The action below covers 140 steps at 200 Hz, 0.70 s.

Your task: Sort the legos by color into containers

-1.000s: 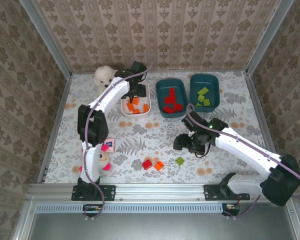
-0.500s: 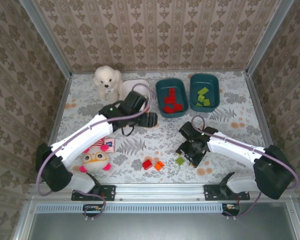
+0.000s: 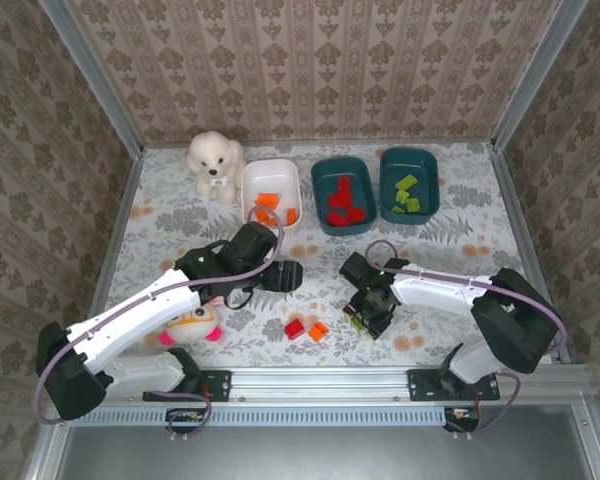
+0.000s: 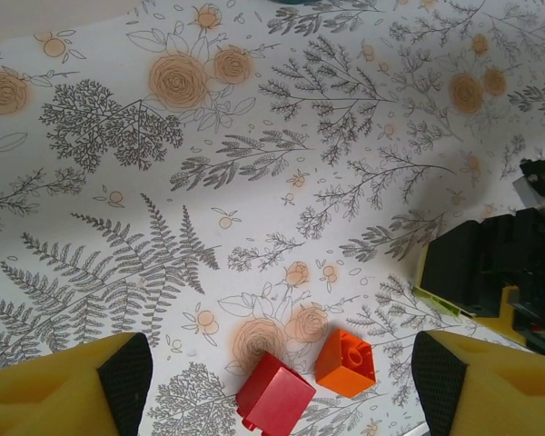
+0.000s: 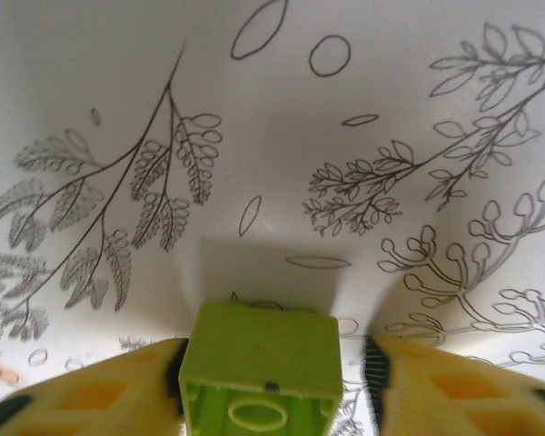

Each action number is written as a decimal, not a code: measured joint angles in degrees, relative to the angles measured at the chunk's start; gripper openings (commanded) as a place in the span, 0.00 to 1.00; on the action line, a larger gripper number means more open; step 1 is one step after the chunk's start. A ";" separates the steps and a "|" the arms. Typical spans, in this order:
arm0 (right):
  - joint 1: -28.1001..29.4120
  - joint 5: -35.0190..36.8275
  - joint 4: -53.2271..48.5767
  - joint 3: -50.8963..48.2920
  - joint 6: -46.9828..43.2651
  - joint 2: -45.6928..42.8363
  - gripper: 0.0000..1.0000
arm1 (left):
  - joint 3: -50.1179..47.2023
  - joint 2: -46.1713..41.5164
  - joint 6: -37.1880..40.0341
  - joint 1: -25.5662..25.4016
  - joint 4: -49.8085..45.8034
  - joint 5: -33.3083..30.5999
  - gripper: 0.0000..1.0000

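While the green lego (image 5: 259, 350) sat between the right tool's (image 5: 275, 368) half-open fingers (image 5: 91, 400), not gripped, the left tool (image 4: 282, 372) hung open and empty farther left.

bins (image 3: 270, 175) bhd loose legos (image 3: 295, 329)

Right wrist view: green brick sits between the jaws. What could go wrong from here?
The lime green brick sits loose in the right gripper; closing may twist it out.
The red brick and orange brick lie side by side below the left gripper's open jaws; it could take both.
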 measured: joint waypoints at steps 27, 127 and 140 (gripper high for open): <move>0.57 0.92 -1.84 1.46 1.16 1.14 0.30 | -1.09 -1.42 0.02 -0.39 0.20 1.03 0.78; -7.61 28.28 -21.94 41.88 -19.89 -1.40 0.26 | -4.83 -7.87 3.32 -0.28 -0.87 9.22 0.80; -12.92 29.53 -22.12 44.44 -25.14 -0.87 0.26 | -4.81 -7.32 3.52 0.37 -0.55 9.20 0.80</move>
